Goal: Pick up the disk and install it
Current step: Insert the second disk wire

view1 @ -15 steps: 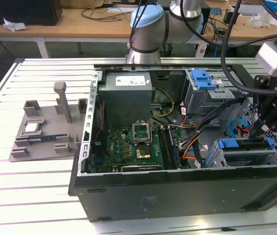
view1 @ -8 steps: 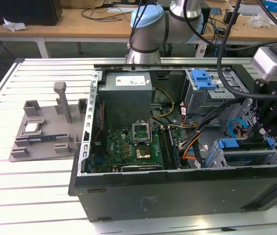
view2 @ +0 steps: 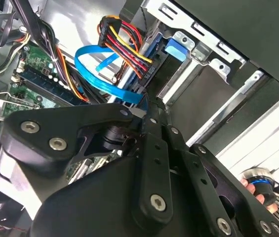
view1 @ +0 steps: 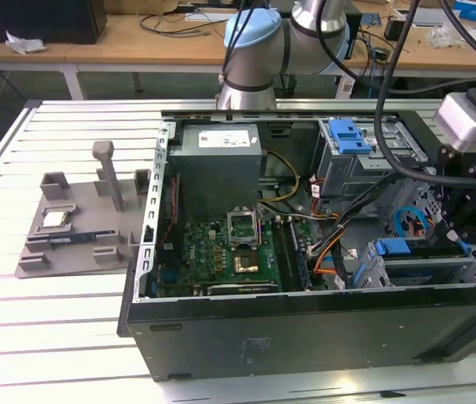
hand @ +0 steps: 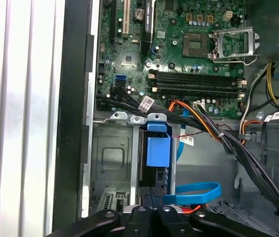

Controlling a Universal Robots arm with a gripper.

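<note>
The disk (hand: 157,153) sits on edge in the drive cage's (hand: 110,163) slot near the case wall; the gripper (hand: 149,213), fingers drawn together, hangs just beside its end, cables (hand: 228,143) crowding close.

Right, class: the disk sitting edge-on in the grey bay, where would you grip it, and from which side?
Probably grip the disk by its blue carrier end, which stands proud of the grey bay. Come straight in from the open side of the case, closing across its thin width: its broad faces look walled in by the bay.
</note>
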